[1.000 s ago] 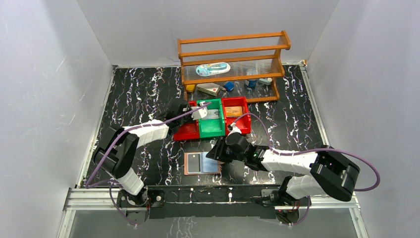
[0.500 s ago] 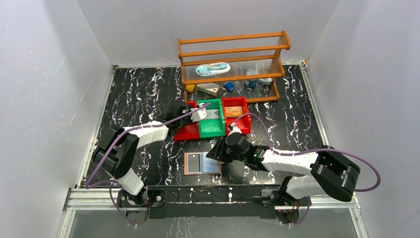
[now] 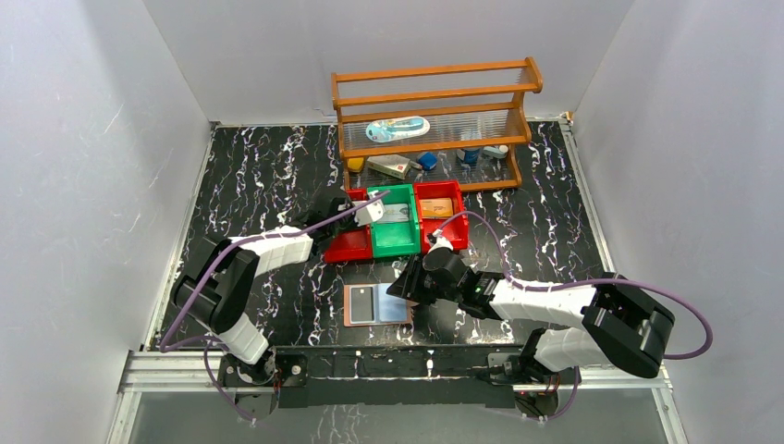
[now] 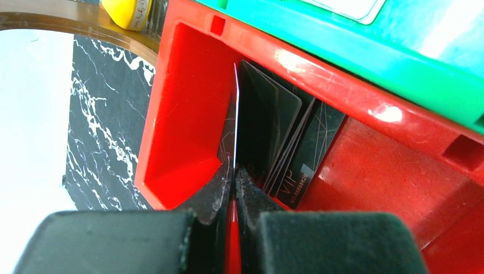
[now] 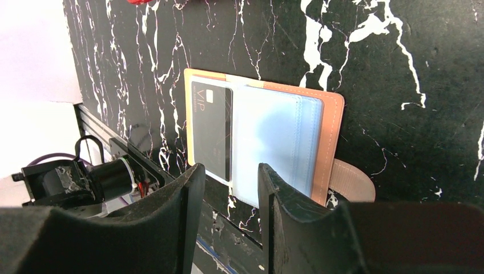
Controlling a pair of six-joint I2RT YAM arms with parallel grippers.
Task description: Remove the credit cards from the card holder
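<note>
The card holder (image 3: pixel 377 303) lies open near the table's front edge, its pinkish-brown border (image 5: pixel 328 131) framing clear bluish sleeves. One black credit card (image 5: pixel 211 125) sits in its left sleeve. My right gripper (image 5: pixel 231 177) hovers open just over the holder's near edge with nothing between its fingers; it also shows from above (image 3: pixel 409 282). My left gripper (image 4: pixel 234 174) is down in the left red bin (image 4: pixel 182 114), shut on the end of a black credit card (image 4: pixel 227 134) that stands edge-on. Several black cards (image 4: pixel 297 154) lean against the bin's wall beside it.
A green bin (image 3: pixel 396 242) holding a grey card (image 3: pixel 396 213) and a second red bin (image 3: pixel 453 231) holding an orange card (image 3: pixel 436 208) stand next to the left red bin. A wooden rack (image 3: pixel 434 92) with small items fills the back of the table.
The right arm has drifted very slightly. The left arm stays at the left red bin, and the card holder has not moved.
</note>
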